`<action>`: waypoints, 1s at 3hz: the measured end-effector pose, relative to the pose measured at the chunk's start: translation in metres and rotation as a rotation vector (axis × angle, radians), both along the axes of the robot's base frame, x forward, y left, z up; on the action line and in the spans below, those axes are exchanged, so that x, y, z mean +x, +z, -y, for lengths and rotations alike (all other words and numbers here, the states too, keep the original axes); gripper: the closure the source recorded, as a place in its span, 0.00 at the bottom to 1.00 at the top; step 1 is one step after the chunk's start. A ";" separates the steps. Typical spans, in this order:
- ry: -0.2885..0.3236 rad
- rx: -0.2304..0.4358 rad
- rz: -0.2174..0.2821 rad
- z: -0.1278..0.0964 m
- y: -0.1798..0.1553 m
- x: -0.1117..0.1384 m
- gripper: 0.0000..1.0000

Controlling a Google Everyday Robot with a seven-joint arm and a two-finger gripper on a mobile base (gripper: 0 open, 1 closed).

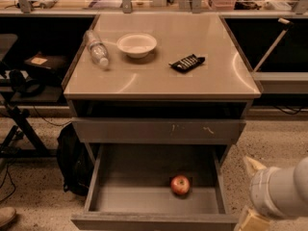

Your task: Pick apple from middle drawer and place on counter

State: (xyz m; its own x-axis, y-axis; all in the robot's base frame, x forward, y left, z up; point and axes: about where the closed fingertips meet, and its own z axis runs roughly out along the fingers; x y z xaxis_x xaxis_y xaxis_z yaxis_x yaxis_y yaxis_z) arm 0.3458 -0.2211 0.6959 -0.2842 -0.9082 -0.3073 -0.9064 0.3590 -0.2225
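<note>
The apple is small and red and lies on the floor of the open middle drawer, right of centre towards the front. The counter is the glossy beige top of the grey cabinet. My gripper is at the lower right, outside the drawer's right wall and level with it. Its two beige fingers are spread apart with nothing between them. It is well to the right of the apple and not touching it.
On the counter lie a clear plastic bottle, a white bowl and a black packet. Above the open drawer is a closed, scratched drawer front. A black bag sits on the floor at the left, and a cluttered shelf runs behind.
</note>
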 end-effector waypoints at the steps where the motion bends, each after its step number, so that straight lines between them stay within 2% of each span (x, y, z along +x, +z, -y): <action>1: -0.045 -0.055 -0.003 0.014 -0.028 -0.014 0.00; 2: -0.034 -0.022 0.002 0.017 -0.025 -0.014 0.00; 3: 0.025 0.018 -0.039 0.027 -0.047 0.011 0.00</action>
State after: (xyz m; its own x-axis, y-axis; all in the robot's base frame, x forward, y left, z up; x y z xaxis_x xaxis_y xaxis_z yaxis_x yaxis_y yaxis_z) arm 0.3566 -0.2483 0.6484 -0.2736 -0.9095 -0.3130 -0.9229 0.3399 -0.1808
